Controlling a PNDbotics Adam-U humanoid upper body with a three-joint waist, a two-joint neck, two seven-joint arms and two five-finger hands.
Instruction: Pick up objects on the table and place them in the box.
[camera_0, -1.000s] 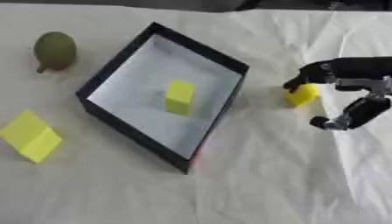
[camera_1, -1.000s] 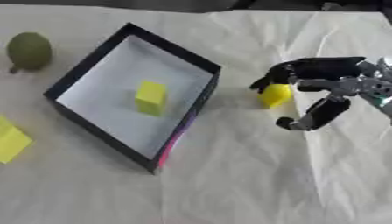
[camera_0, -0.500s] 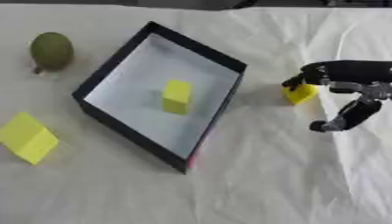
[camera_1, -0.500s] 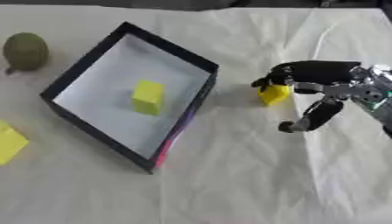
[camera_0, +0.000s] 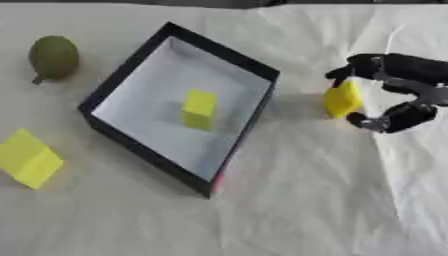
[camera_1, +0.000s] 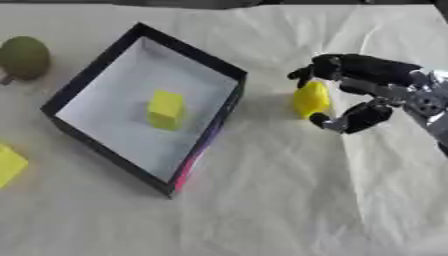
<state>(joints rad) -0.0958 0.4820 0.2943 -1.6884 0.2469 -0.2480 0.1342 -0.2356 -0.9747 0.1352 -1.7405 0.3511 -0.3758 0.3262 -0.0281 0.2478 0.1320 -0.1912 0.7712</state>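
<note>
Beside the box, robot hand seemingly pinches yellow block.

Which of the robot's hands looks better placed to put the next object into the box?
The right hand, probably: its fingers are already curled around the small yellow block just right of the box. The left hand shows in neither view.

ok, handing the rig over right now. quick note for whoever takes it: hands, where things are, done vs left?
Right hand: curled round the yellow block just right of the box, fingers above and thumb below; whether it is off the cloth yet is unclear.
Left hand: not in view.
Done: one yellow cube lies inside the box.
Left: the held block goes in; then the thick yellow block left of the box and the green pear-like fruit at the far left.
</note>
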